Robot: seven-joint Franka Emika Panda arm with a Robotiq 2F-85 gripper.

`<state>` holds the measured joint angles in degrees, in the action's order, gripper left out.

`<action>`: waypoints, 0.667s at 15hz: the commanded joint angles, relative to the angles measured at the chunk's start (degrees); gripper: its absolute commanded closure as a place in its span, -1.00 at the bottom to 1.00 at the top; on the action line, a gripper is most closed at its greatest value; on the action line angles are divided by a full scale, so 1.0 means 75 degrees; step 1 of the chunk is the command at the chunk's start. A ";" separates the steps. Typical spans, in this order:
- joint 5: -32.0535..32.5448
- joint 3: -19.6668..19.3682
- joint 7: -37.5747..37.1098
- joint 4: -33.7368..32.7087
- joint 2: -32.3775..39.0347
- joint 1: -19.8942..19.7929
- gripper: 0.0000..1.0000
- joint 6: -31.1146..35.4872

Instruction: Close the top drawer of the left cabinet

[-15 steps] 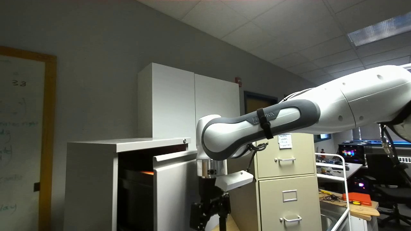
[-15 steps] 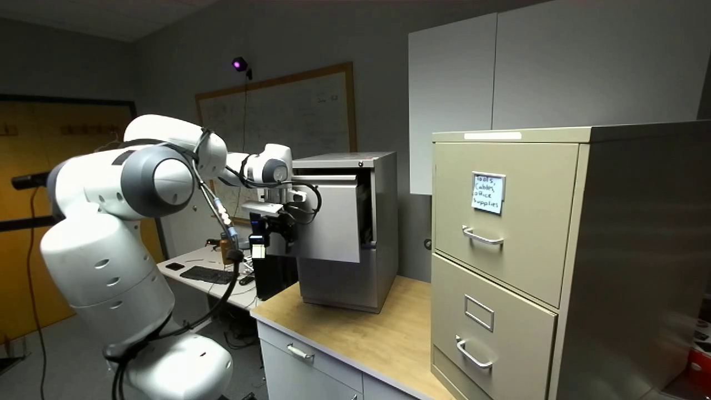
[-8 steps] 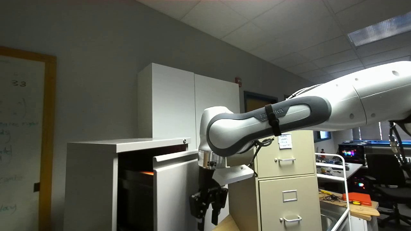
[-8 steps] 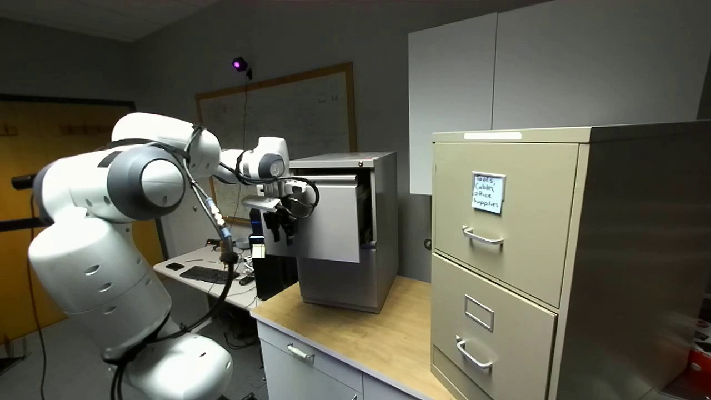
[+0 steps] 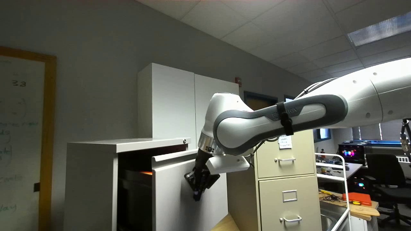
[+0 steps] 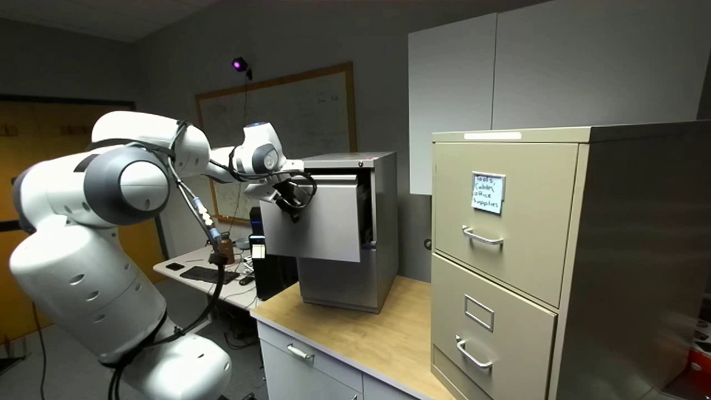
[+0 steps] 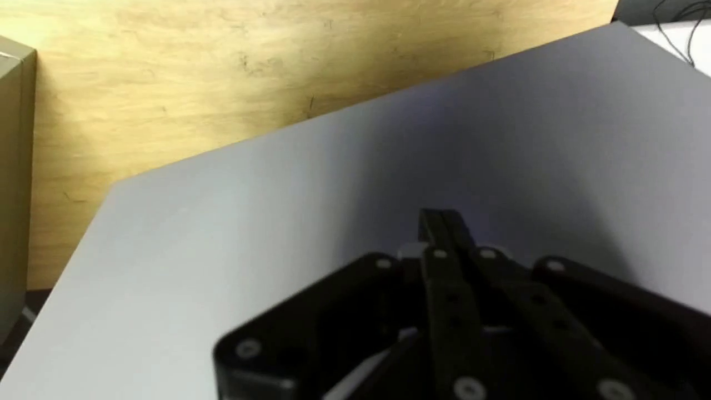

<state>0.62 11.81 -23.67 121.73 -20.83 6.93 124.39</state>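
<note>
Pushing the top drawer (image 6: pixel 328 233) home looks to be the step in hand, and probably near its start: the drawer stands well out of the left cabinet (image 6: pixel 387 233), its dark inside showing in both exterior views. That cabinet sits on the wooden tabletop (image 6: pixel 389 339), near the corner at the left of an exterior view, and the drawer's front juts out above the wood toward the tabletop's front edge. Farther along that same edge stands the beige filing cabinet (image 6: pixel 511 278), seemingly out of the drawer's path.

Next, I judge, comes a level drive square to the front, away from the tabletop's front edge and toward its back edge, until the front meets the cabinet body. The metal looks smooth, so a slanted push could skid; and the contact point, off the middle toward the tabletop's left corner, might make the drawer bind (only a guess from the outside).

As for the gripper (image 7: pixel 442 215), its fingers are together, no gap visible between them in the wrist view, and nothing is held. The tips lean in at about the front's mid-height and seem to touch it; how hard they press, I cannot tell.
</note>
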 commanded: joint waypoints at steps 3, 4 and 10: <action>0.0628 0.0344 -0.0444 -0.0480 0.0254 -0.0309 1.00 0.0923; 0.0718 0.0391 -0.0474 -0.0600 0.0328 -0.0334 1.00 0.0995; 0.1382 0.0747 -0.0450 -0.1581 0.0988 -0.0319 1.00 0.1107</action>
<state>7.71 15.18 -25.36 116.69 -18.07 5.23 132.51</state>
